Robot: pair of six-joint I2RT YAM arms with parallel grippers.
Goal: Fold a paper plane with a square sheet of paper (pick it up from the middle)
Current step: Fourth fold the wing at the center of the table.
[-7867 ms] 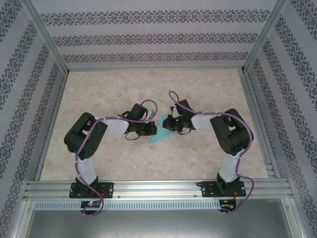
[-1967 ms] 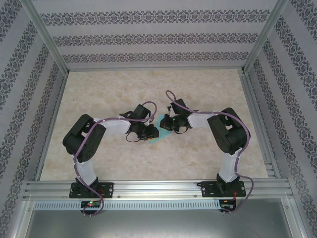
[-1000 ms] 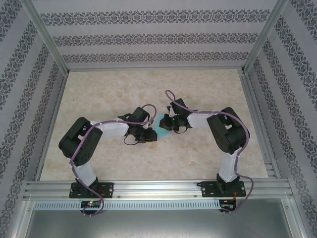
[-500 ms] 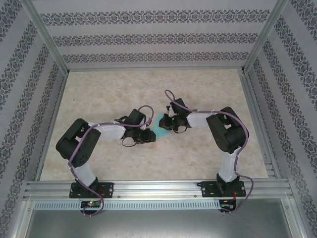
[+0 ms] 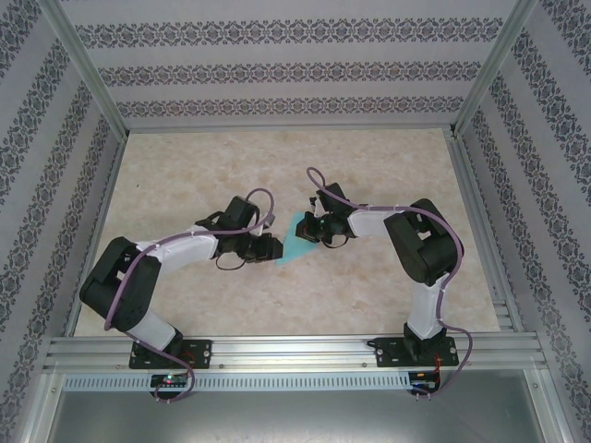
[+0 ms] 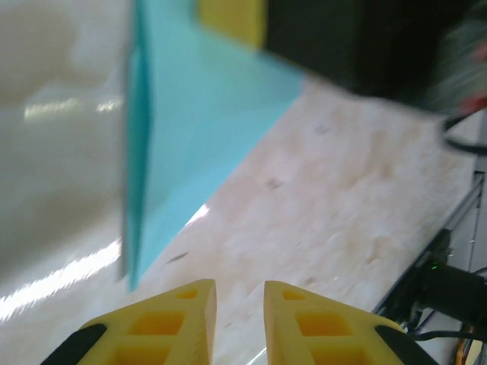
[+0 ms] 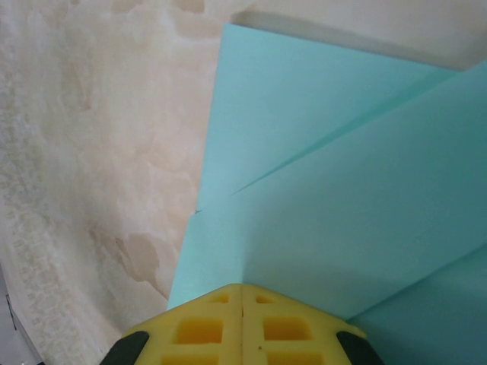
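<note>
Beige marbled table [image 5: 277,157], patterned walls [image 5: 277,74], aluminium rails [image 5: 295,349]

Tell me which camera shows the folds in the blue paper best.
The right wrist view. The paper spans most of that sharp picture, with crease lines and overlapping flaps plain. The left wrist view shows it blurred, tapering to a point. The top view shows a small teal wedge, creases unreadable.

Three views: one high overhead, two at the wrists.
Overhead looks down from behind the arm bases [image 5: 171,353] onto the whole table [image 5: 369,305]. Left wrist sits low, facing past its yellow fingers [image 6: 167,319] along the table to the paper [image 6: 198,129]. Right wrist is closer, looking down on the same paper.
</note>
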